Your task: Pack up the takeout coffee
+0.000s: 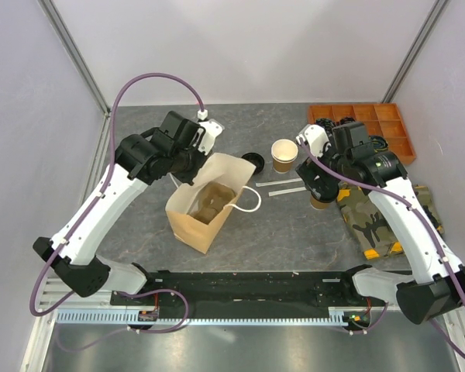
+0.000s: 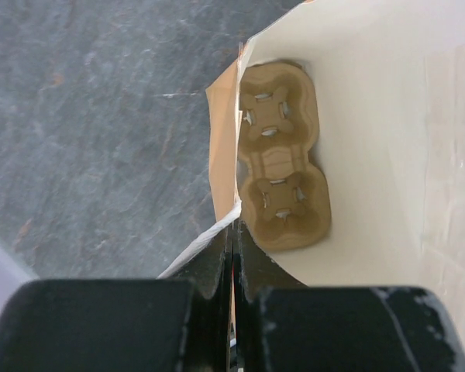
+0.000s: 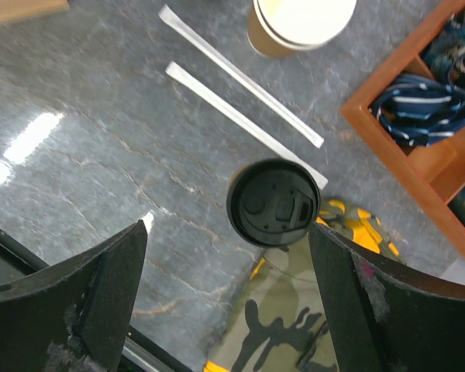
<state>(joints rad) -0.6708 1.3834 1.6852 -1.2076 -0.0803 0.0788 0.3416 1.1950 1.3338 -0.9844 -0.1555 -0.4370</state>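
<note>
A tan paper cup with a black lid (image 3: 273, 203) stands on the grey table, partly hidden under my right arm in the top view (image 1: 320, 202). My right gripper (image 3: 229, 229) hangs open above it, the lid nearer the right finger. A second tan cup (image 1: 284, 153) stands open, white inside, with a loose black lid (image 1: 254, 161) to its left. My left gripper (image 2: 234, 232) is shut on the rim of the paper bag (image 1: 187, 221). The brown pulp carrier (image 2: 281, 155) lies at the bottom of the bag with nothing in its cup holes.
Two wrapped straws (image 3: 240, 77) lie between the cups. A camouflage cloth (image 1: 380, 217) lies right of the lidded cup. An orange compartment tray (image 1: 372, 128) with cables stands at the back right. The bag's white handle (image 1: 252, 200) droops toward the middle.
</note>
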